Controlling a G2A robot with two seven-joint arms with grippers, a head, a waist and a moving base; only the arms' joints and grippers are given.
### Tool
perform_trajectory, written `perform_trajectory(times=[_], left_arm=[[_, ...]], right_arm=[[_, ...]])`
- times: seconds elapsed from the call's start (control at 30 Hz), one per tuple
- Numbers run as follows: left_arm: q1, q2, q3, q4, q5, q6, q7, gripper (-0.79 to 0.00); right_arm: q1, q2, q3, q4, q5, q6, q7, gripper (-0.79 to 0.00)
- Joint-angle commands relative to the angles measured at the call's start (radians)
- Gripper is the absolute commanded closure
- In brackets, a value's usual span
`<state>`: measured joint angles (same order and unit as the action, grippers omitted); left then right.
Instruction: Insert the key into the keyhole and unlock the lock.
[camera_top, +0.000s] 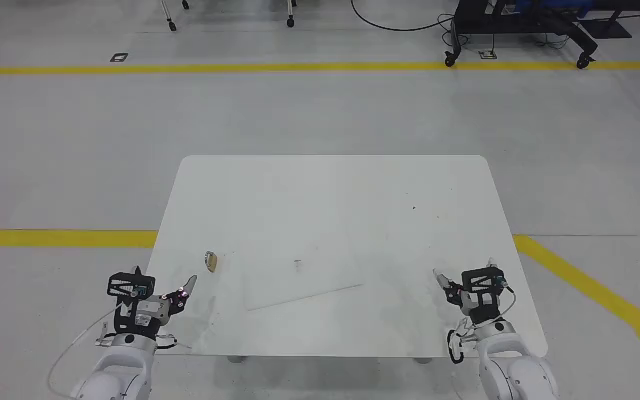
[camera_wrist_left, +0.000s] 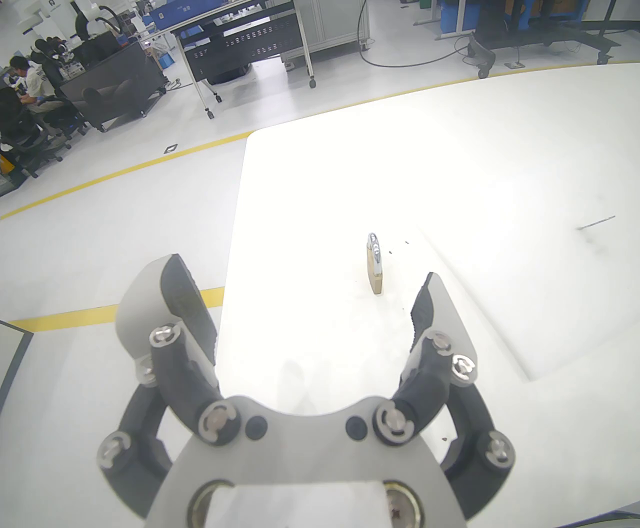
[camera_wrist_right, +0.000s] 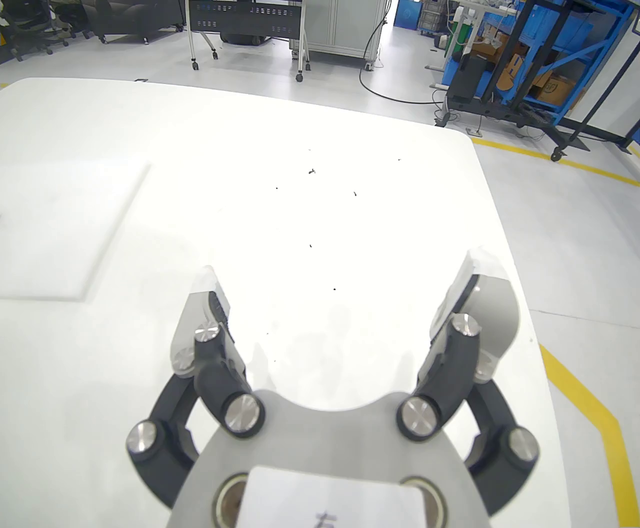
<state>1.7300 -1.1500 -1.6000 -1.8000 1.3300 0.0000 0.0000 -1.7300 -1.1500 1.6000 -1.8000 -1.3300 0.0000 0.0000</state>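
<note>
Padlock (camera_top: 211, 261) sits on the near left part of the white table (camera_top: 400, 190), just far of my left gripper (camera_top: 183, 292) and slightly to its right. In the left wrist view I see the lock edge-on: brass body at the near end, shackle at the far end, long axis running roughly straight away from the jaws. I cannot tell if it rests on its narrow side or leans up. Left jaws are spread wide with nothing between them, clear of the lock. My right gripper (camera_top: 446, 283) is at the near right edge, well apart from the lock, jaws also spread and empty. Left arm is clearly the nearer one, so I judge it should take the lock; the fingers would close across the flat faces if I go straight in.

A thin dark sliver (camera_top: 297, 264) lies right of the lock, between the two arms. It may be the key but is too small to tell. It rests on a thin white sheet (camera_top: 330, 235) laid flat on the table; the lock is just left of that sheet's edge.

Surface is matte white with a few dark specks. Beyond it are grey floor, yellow floor lines (camera_top: 300, 68) and wheeled carts far back
</note>
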Motion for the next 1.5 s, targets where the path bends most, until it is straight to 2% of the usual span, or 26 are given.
perform_trajectory(times=[0.0,0.3,0.47,0.57,1.0,1.07,1.2,1.33,1.4,1.43,1.47], left_arm=[[0.000,0.000,0.000,0.000,0.000,0.000,0.000,-0.785],[0.000,0.000,0.000,0.000,0.000,0.000,0.000,-0.785],[0.000,0.000,0.000,0.000,0.000,0.000,0.000,-0.785],[0.000,0.000,0.000,0.000,0.000,0.000,0.000,-0.785],[0.000,0.000,0.000,0.000,0.000,0.000,0.000,-0.785],[0.000,0.000,0.000,0.000,0.000,0.000,0.000,-0.785],[0.000,0.000,0.000,0.000,0.000,0.000,0.000,-0.785],[0.000,0.000,0.000,0.000,0.000,0.000,0.000,-0.785],[0.000,0.000,0.000,0.000,0.000,0.000,0.000,-0.785],[0.000,0.000,0.000,0.000,0.000,0.000,0.000,-0.785],[0.000,0.000,0.000,0.000,0.000,0.000,0.000,-0.785]], right_arm=[[0.000,0.000,0.000,0.000,0.000,0.000,0.000,-0.785],[0.004,-0.001,-0.019,-0.003,-0.006,-0.018,-0.012,-0.785],[0.058,-0.005,-0.175,0.047,-0.166,-0.151,-0.099,-0.785],[0.063,-0.003,-0.195,0.070,-0.183,-0.225,-0.161,-0.785],[0.077,-0.005,-0.205,0.058,-0.160,-0.238,-0.174,-0.785],[0.134,-0.007,-0.235,0.070,-0.069,-0.387,-0.217,-0.785],[0.337,-0.018,-0.324,0.181,0.022,-0.577,-0.121,-0.785],[0.475,-0.043,-0.474,0.260,-0.065,-0.592,-0.060,-0.785],[0.550,-0.059,-0.539,0.323,-0.077,-0.581,-0.033,-0.616],[0.584,-0.069,-0.570,0.356,-0.075,-0.572,-0.017,-0.406],[0.616,-0.078,-0.598,0.388,-0.071,-0.571,0.000,-0.372]])
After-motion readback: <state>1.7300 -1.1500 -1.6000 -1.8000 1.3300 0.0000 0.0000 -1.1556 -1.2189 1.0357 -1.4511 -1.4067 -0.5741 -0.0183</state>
